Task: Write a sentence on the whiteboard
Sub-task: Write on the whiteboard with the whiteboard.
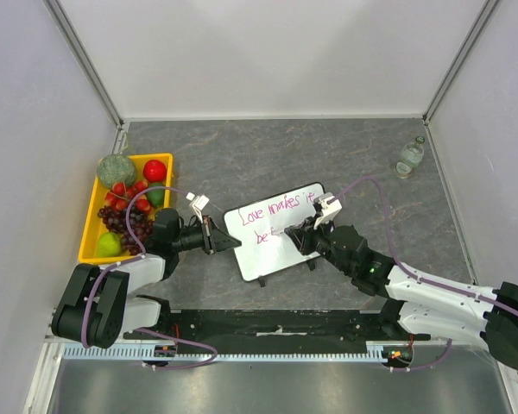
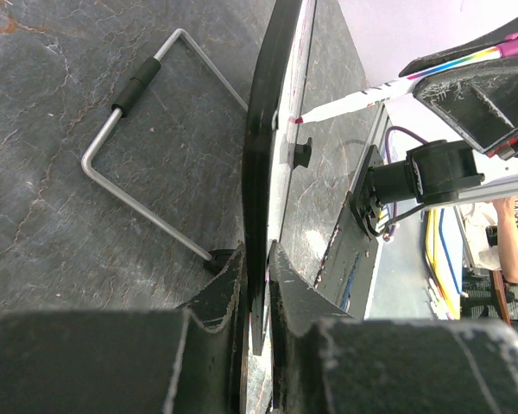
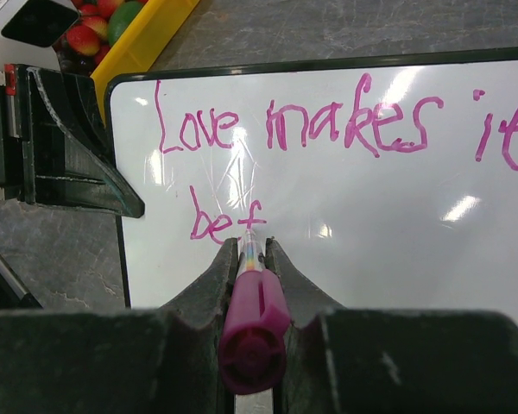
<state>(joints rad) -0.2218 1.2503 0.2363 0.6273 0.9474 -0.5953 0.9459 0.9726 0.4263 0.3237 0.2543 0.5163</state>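
At far left a yellow tray (image 1: 90, 226) of fruit sits on the grey surface (image 1: 268, 155), near the left tool (image 1: 219, 237). That tool is pinched onto the left edge of the whiteboard (image 1: 285, 254), steadying it. The board lies mid-surface between the arms, turned at an angle. The sentence (image 3: 363, 129) reads "Love makes it", then "bef" below. The right tool (image 3: 252, 254) grips a pink marker (image 3: 252, 319), its tip at the board just after the "f". Writing looks mid-word — the next letter calls for light, even pressure and a short stroke rightward.
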